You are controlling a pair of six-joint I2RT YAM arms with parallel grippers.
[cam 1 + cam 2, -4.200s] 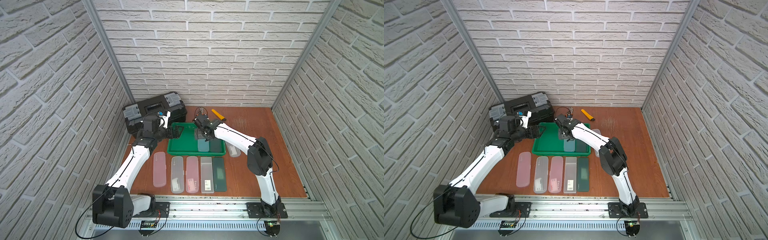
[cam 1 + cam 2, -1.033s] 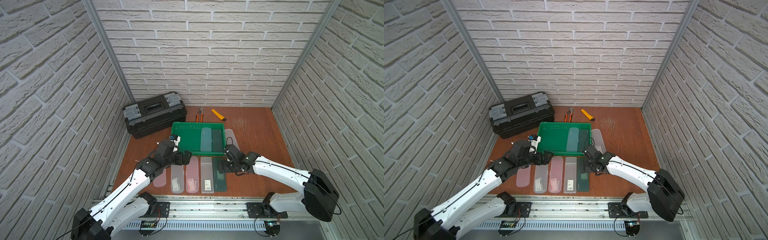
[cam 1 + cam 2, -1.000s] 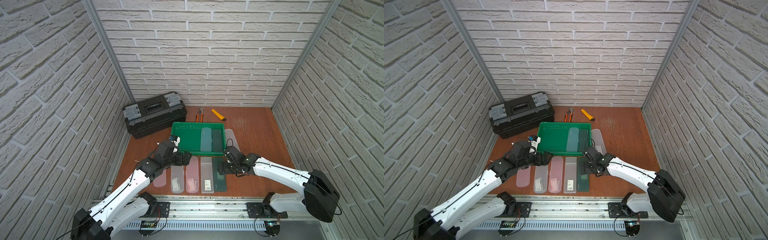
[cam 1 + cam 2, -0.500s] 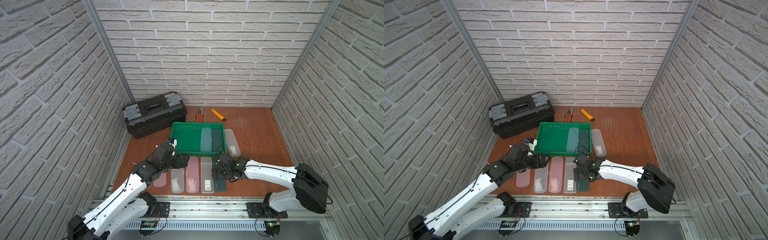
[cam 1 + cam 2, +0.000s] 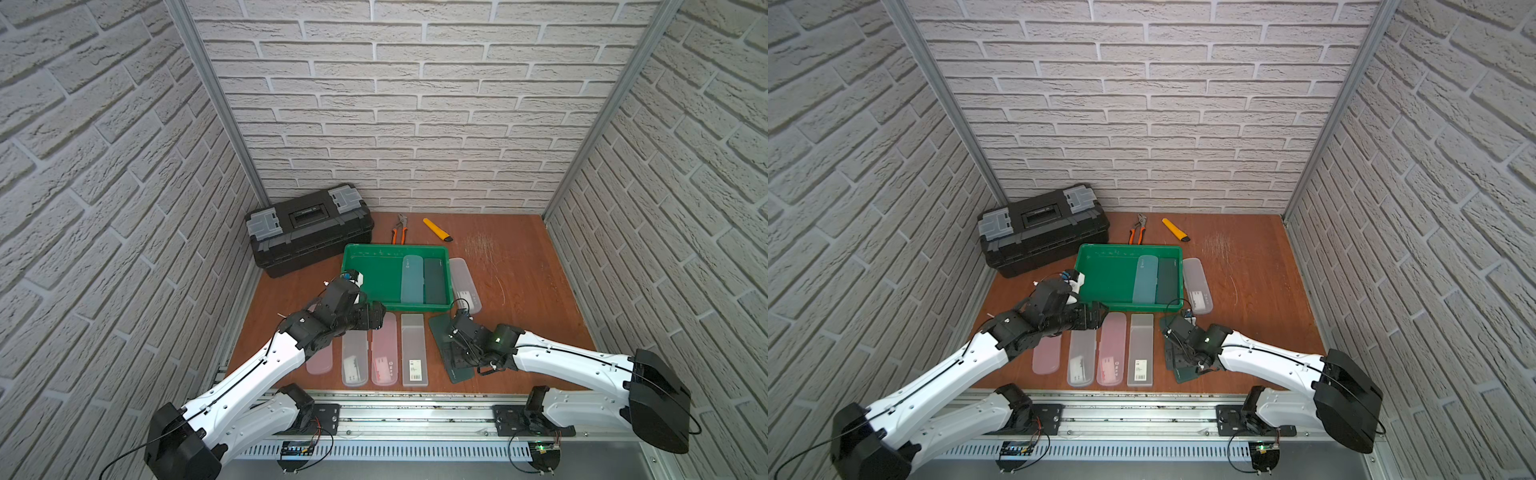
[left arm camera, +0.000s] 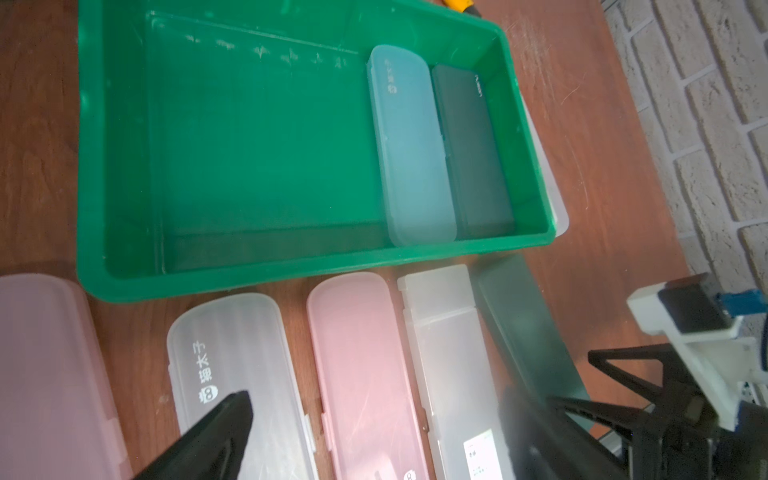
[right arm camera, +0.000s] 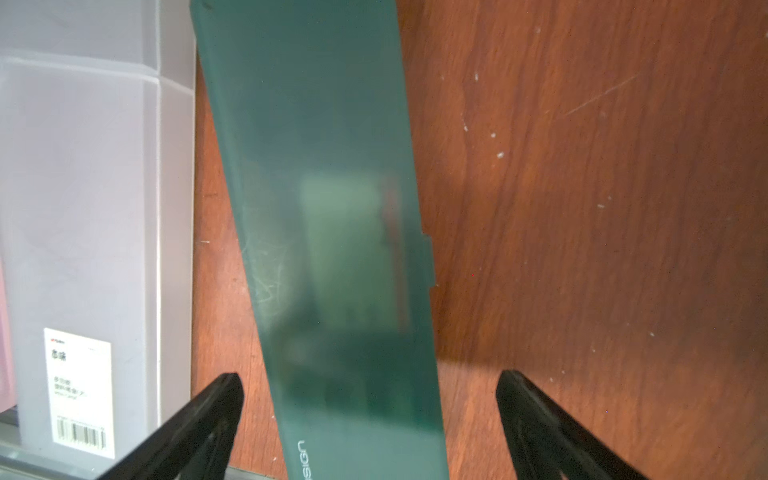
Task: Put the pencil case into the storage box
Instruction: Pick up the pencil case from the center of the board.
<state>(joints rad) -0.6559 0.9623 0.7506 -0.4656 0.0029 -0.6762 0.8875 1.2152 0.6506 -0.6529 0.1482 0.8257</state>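
While the right gripper stands with its fingers spread wide on either side of the dark green pencil case — neither finger touching it — the case lies flat on the wooden table. It sits skewed, just right of the row of pale cases in the lower middle of both top views. It is outside the green storage box, below that box's lower right corner. A light blue case and a dark case lie side by side inside the box. The left gripper — fingers also spread — hangs over the row's upper ends.
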